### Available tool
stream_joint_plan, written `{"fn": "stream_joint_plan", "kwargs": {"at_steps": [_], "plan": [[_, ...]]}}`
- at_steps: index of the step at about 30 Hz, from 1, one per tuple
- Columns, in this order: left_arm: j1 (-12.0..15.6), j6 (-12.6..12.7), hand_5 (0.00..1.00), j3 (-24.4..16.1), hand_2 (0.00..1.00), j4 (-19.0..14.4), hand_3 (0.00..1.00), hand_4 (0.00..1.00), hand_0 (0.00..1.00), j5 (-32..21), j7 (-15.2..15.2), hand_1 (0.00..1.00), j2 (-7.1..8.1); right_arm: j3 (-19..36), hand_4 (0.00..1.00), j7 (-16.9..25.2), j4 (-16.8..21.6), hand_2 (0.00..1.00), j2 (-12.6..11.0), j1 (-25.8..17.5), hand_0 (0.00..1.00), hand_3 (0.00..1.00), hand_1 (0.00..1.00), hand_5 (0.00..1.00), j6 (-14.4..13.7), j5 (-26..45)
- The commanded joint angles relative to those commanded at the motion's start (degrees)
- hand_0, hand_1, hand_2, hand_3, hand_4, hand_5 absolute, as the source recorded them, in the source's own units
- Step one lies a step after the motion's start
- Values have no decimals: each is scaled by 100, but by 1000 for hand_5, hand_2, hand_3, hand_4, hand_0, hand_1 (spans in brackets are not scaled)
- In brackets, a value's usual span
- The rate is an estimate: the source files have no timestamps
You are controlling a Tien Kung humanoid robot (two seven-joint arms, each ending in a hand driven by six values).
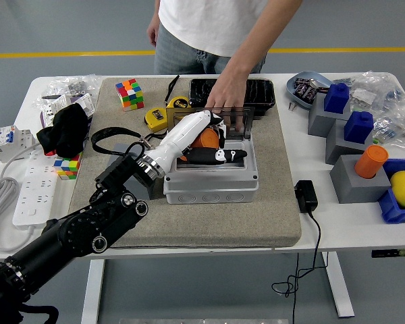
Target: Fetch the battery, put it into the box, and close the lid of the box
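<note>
The left hand reached in from the lower left, its white forearm shell lying over the open grey box on the tan mat. Its black fingers stretched rightward across the box opening, fairly straight and close together, with an orange item tucked just behind them inside the box. That orange thing was probably the battery, but the hand covered most of it, so whether the fingers actually had hold of it could not be told.

The box's clear lid stood up at the far edge, tilted toward the opening. A person's hand came down from the table's far side and rested at the top of that lid, fingers touching it, in front of a black tray.

On the mat's far left lay a colour cube and a yellow tape measure. Off the mat to the right sat grey blocks, one with an orange cylinder standing in it. A white power strip lay at the left of the white table.
</note>
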Motion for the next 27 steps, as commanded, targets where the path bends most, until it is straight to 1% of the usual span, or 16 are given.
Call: {"fn": "stream_joint_plan", "kwargs": {"at_steps": [5,11,13,18,23,27], "plan": [[13,68,652,30,2,62,2,984,37,-10,-40,2,0,-13,998,-4,0,815,-2,4,879,817,855,998,-1,4],[46,109,653,45,2,37,2,984,37,-155,-83,2,0,-17,998,-8,0,816,-3,9,879,817,855,998,0,8],[24,99,653,67,2,47,2,984,37,-294,-105,2,0,-20,998,-11,0,816,-8,15,879,817,855,998,1,13],[-194,78,654,198,2,240,2,982,37,-508,-136,2,0,-94,998,-3,0,815,-20,46,879,817,854,998,2,56],[-240,64,652,310,2,230,2,978,37,-605,-138,2,0,-84,998,-7,0,816,-25,52,879,817,854,998,3,52],[-265,63,652,430,2,319,2,978,37,-711,-161,2,0,-23,998,-40,0,816,-21,27,879,817,854,998,21,-17]]}}
